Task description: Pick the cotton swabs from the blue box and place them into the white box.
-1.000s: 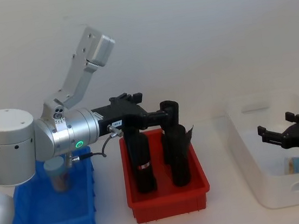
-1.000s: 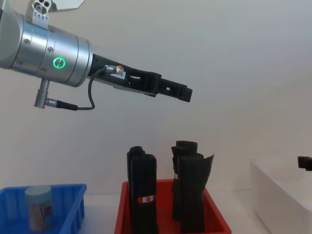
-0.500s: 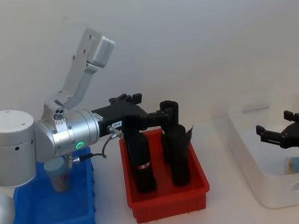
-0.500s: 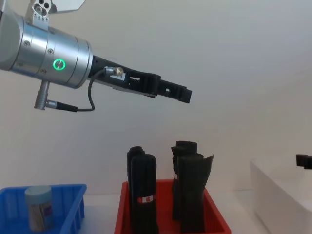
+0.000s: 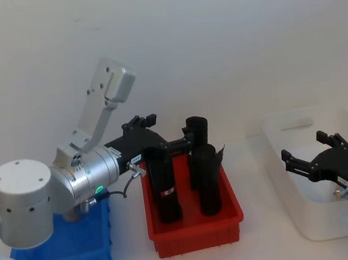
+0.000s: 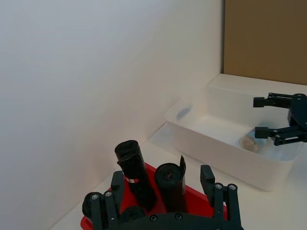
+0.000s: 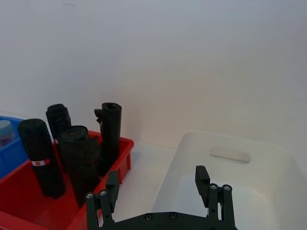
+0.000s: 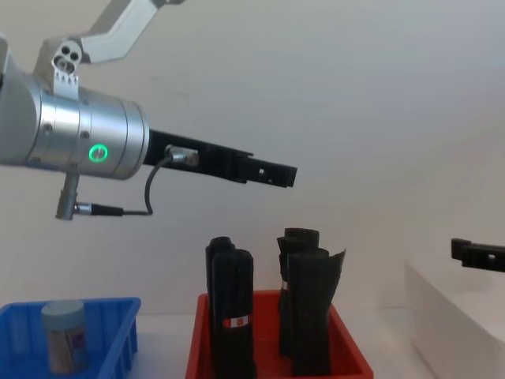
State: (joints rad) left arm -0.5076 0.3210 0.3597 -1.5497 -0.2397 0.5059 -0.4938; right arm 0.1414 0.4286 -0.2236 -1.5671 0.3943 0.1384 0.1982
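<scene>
On the table (image 5: 264,246), one swab tub (image 8: 63,335) stands in the blue box (image 8: 118,347); a second tub (image 6: 252,143) lies in the white box (image 5: 311,214). The left claw (image 6: 162,179) gapes empty, held high, likely to clear the rolls (image 5: 164,182). The right claw (image 7: 157,181) gapes empty above the white box.

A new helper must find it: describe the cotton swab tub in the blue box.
Find the blue box, the leftmost of the three bins on the table. Inside stands one cotton swab tub: short, clear, with a pale grey-blue lid, unlike the tall black rolls in the red bin beside it.
</scene>
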